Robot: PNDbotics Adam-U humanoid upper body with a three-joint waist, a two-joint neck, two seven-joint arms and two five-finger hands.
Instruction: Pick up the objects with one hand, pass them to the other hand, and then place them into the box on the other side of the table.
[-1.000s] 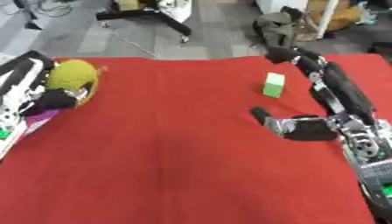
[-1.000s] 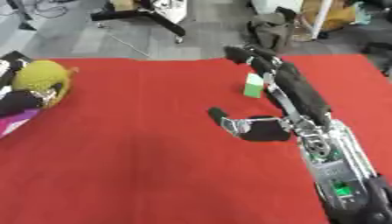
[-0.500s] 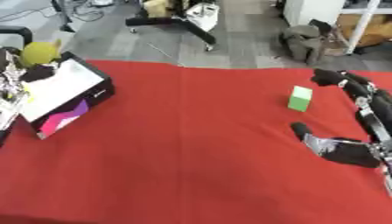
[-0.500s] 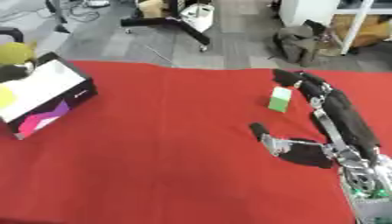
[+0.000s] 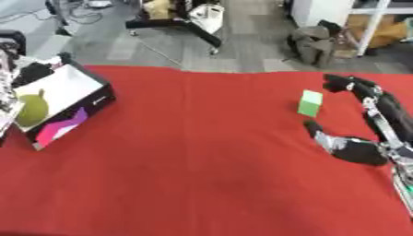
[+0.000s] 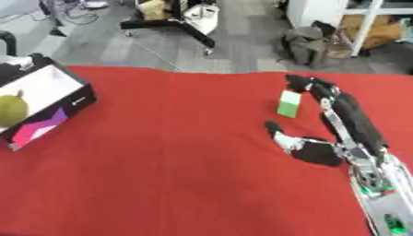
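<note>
A yellow-green round fruit [image 5: 32, 109] lies inside the open white-lined box [image 5: 71, 123] at the table's left edge. My left hand [image 5: 9, 83] shows only partly at the picture's left border, right beside the fruit and over the box; it has let go of the fruit. A small green block [image 5: 309, 102] stands upright on the red cloth at the right. My right hand [image 5: 348, 148] is held open above the cloth just this side of that block, a short gap away from it, holding nothing.
The red table [image 5: 193, 175] runs to a far edge, behind which is grey floor with a chair base [image 5: 174, 23] and a dark bag [image 5: 315, 44]. My right forearm [image 5: 379, 106] is held over the table's right side, close to the green block.
The camera has swung, so the whole picture shifted. The fruit has gone from above the box's far rim down into the box. The right hand has moved a little.
</note>
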